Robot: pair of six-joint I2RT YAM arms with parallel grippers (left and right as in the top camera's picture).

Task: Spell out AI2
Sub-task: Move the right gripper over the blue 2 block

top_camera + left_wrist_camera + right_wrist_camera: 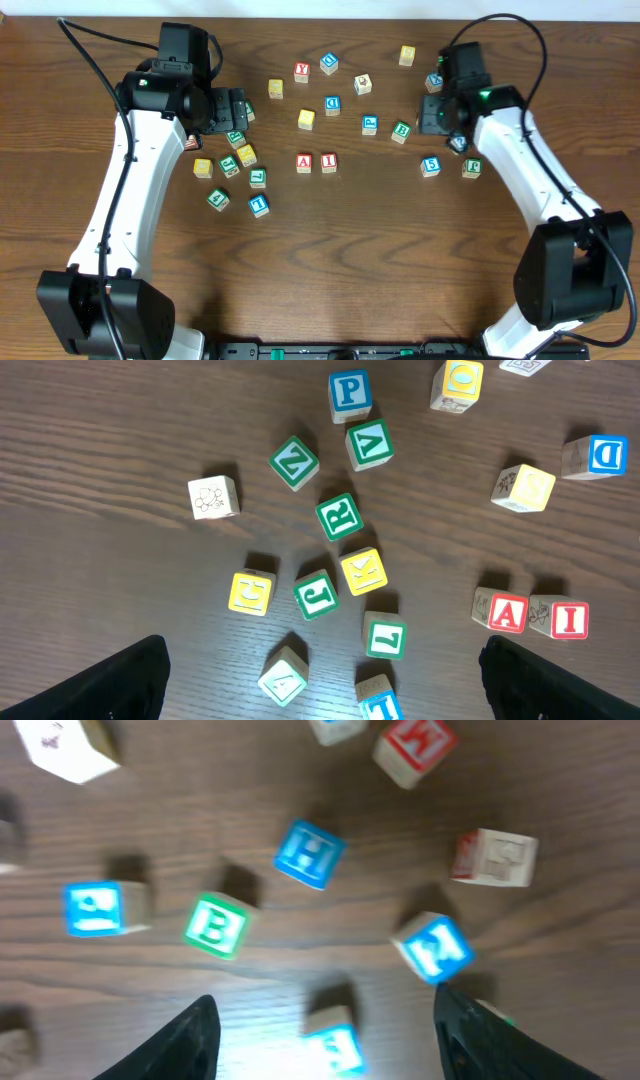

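**Overhead view.** The A cube (304,162) and the I cube (329,162) stand slightly apart, side by side, near the middle of the worktop (380,260). Other cubes lie scattered beyond them and to both sides. The 2 cube cannot be identified among them. The left arm (140,170) hangs over a cluster of cubes on its side. The right arm (520,160) hangs over a looser group on the other side.

**Left wrist view.** The left jaws stand wide apart and hold nothing. Their dark fingers (130,680) show at the lower corners. The A and I cubes sit just above the right-hand finger.

**Right wrist view.** The picture is blurred. The right jaws are apart and clamp nothing. A blue cube (335,1048) lies between the fingers (190,1040), clear of both. A green B cube (215,925) lies farther up.
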